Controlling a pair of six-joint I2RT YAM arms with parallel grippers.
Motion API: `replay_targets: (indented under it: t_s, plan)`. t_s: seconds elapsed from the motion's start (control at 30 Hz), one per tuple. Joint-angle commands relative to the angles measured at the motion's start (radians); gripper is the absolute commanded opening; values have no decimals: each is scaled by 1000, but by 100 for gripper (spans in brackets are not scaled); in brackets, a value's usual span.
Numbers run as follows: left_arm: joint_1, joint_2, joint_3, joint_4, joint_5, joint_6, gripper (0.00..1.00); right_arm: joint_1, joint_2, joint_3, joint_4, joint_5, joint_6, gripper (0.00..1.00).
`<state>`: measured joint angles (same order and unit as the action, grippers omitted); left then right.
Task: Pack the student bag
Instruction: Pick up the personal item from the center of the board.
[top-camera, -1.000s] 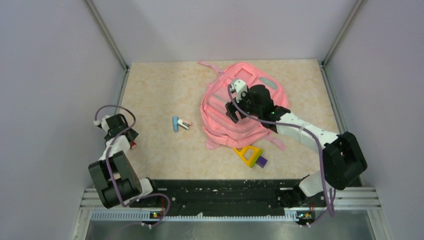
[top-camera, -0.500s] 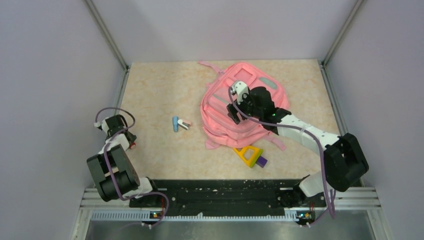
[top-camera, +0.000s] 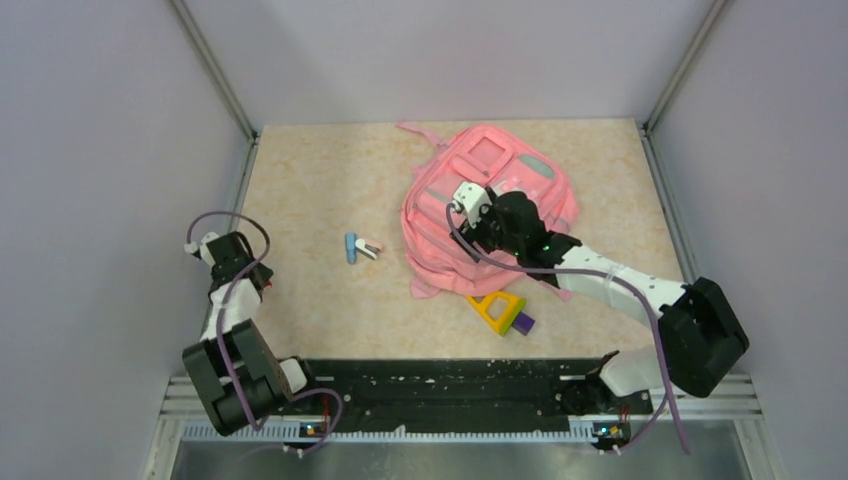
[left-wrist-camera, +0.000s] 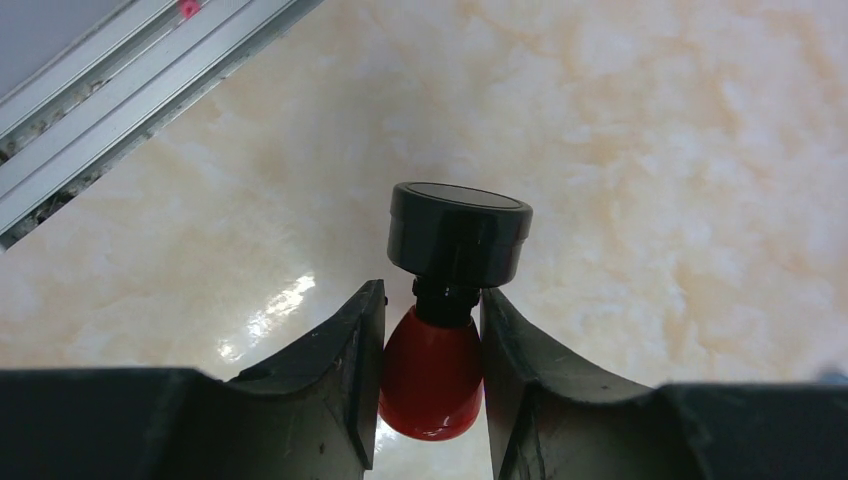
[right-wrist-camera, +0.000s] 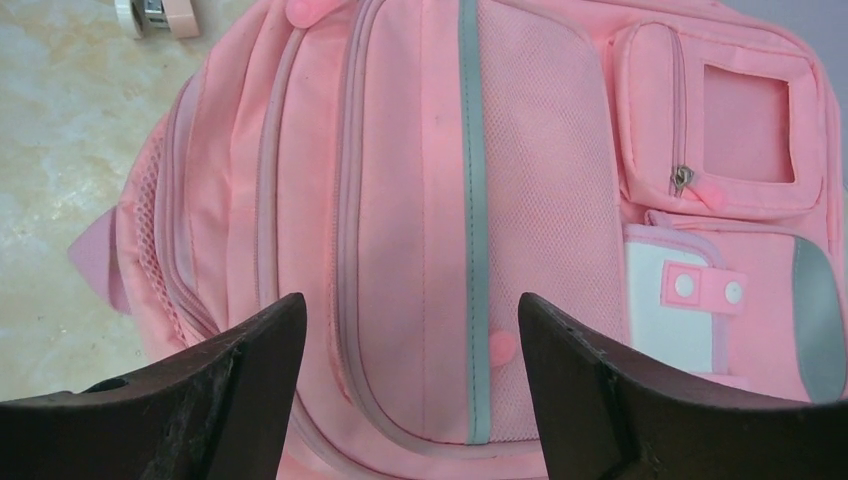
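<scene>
The student bag (top-camera: 520, 175), a large pink backpack with mint-green trim, lies flat at the back right of the table. My right gripper (top-camera: 468, 238) hovers open over its front panel (right-wrist-camera: 420, 150); in the right wrist view the gripper (right-wrist-camera: 410, 310) has its jaws wide apart with nothing between them. My left gripper (top-camera: 255, 280) is low at the table's left edge. In the left wrist view this gripper (left-wrist-camera: 432, 292) is shut on a small red bottle (left-wrist-camera: 432, 375) with a black cap (left-wrist-camera: 458, 232), both fingers pressing its sides.
A small blue piece and a white-pink piece (top-camera: 357, 248) lie left of the bag. A yellow triangle with a purple item (top-camera: 500, 310) sits at the bag's near edge. An aluminium rail (left-wrist-camera: 120, 90) borders the table close to my left gripper.
My left gripper has closed onto the red bottle. The right gripper has shifted slightly nearer over the bag, still open.
</scene>
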<state>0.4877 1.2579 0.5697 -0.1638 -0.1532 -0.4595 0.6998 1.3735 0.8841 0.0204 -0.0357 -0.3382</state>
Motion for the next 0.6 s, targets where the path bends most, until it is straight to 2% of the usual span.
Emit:
replay_targets:
  t_s: [0.0, 0.17, 0.33, 0.47, 0.57]
  plan:
    - [4, -147, -8, -5, 126, 23, 0, 24, 26, 19, 14, 94, -50, 74]
    - [-47, -248, 18, -49, 235, 10, 0, 26, 46, 35, 0, 119, -44, 70]
    - [-228, -285, 98, -134, 165, 19, 0, 31, 65, 41, -8, 142, -30, 70]
    - [-359, -309, 138, -144, 135, 8, 0, 31, 70, 49, -7, 199, -6, 52]
    - [-478, -329, 161, -121, 148, 10, 0, 30, 38, 50, 5, 187, 26, 43]
